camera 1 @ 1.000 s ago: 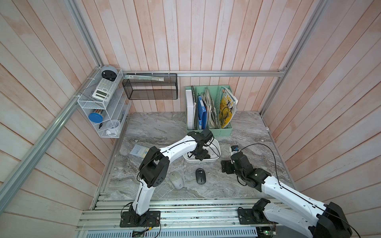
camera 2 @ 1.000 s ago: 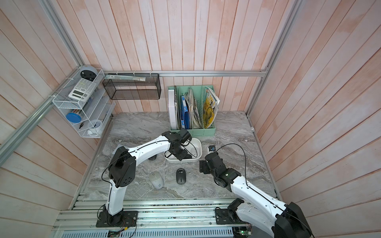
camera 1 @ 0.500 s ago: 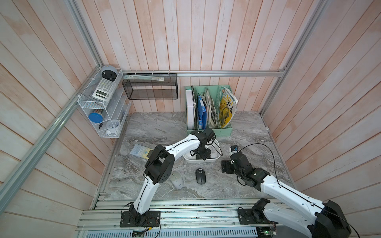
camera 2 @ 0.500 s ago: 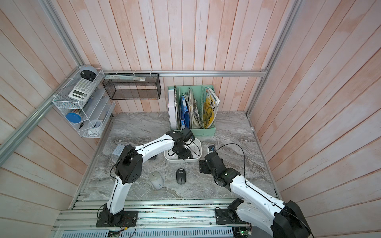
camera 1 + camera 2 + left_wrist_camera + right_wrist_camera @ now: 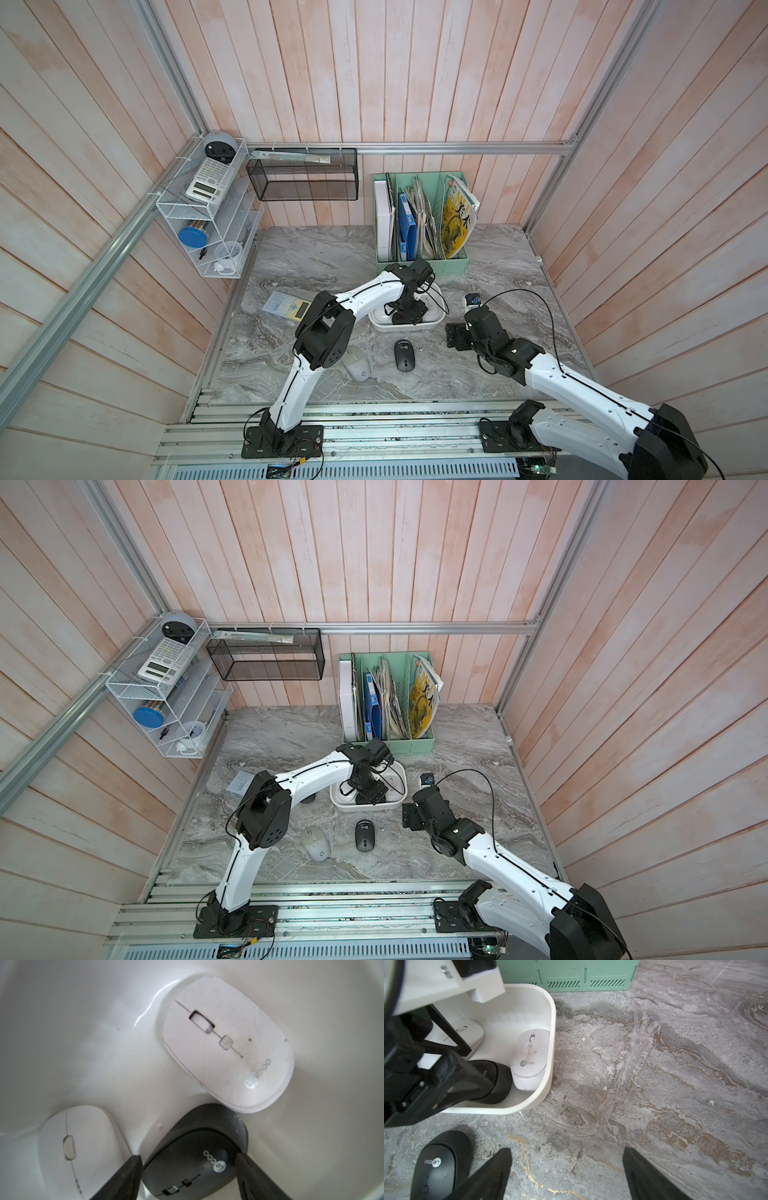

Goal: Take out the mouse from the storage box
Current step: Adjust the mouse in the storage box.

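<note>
The white storage box point(image 5: 415, 328) point(image 5: 365, 809) sits mid-table and holds a black mouse point(image 5: 193, 1159) point(image 5: 500, 1080) and two white mice point(image 5: 228, 1043) point(image 5: 79, 1147). My left gripper point(image 5: 187, 1156) point(image 5: 409, 318) reaches down into the box. It is open, with one finger on each side of the black mouse. Whether the fingers touch the mouse I cannot tell. My right gripper point(image 5: 566, 1151) point(image 5: 455, 336) hovers open over bare marble to the right of the box, holding nothing.
A black mouse point(image 5: 404, 355) point(image 5: 440, 1163) and a pale grey mouse point(image 5: 356, 363) lie on the table in front of the box. A calculator point(image 5: 286, 306) lies to the left. The mint file holder point(image 5: 419, 232) stands just behind the box. A black mesh basket point(image 5: 303, 174) and a white wire rack point(image 5: 208, 212) hang on the walls.
The left arm's elbow has swung to the right while its gripper stayed inside the box. The right arm has not moved.
</note>
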